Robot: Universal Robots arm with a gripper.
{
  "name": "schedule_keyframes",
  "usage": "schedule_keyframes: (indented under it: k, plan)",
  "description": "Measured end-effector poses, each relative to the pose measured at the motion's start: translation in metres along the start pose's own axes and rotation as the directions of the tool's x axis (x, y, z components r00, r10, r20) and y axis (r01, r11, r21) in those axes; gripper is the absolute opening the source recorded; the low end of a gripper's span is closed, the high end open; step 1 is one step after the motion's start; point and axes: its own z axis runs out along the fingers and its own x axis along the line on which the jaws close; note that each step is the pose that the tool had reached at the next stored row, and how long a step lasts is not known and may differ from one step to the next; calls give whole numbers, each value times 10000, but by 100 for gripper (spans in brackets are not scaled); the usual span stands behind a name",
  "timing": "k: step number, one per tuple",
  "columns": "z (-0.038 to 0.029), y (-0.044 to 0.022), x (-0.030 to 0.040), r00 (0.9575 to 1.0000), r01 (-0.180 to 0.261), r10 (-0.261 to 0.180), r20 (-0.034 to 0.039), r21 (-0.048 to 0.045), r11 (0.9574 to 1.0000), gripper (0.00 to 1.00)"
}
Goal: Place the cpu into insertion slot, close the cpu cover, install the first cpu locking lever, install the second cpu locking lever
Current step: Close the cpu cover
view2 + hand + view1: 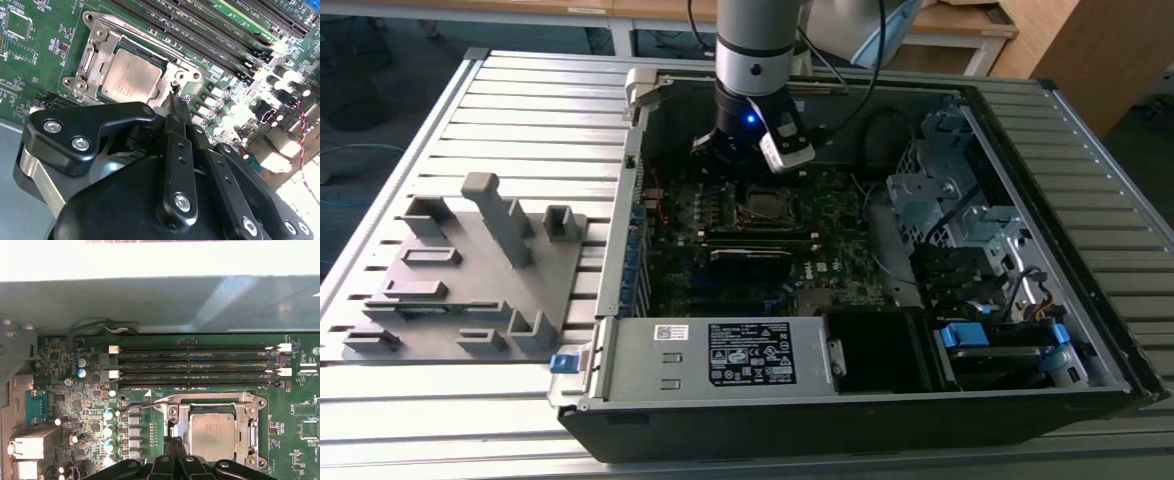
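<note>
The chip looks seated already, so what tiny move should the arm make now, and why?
Probably a short push with the gripper against the side of the cpu cover, to work a locking lever. The cpu already lies in the insertion slot, the cover lies flat around it, and the shut gripper sits right beside that frame. Whether a lever is latched, I cannot tell.

Even daylight is falling across the table (520, 110); the case (881, 428) interior is lying in shadow. In the first wrist view glare is bleaching the case wall (235, 295); the cpu (212, 432) is catching a soft sheen.
</note>
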Motion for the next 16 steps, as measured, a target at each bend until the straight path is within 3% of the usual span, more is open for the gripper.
schedule_keyframes:
  k: [6, 16]
  plan:
    - [0, 7, -41, 10000, -1, 1, 0, 0, 10000, 10]
    - [0, 31, -167, 10000, -1, 1, 1, -1, 10000, 10]
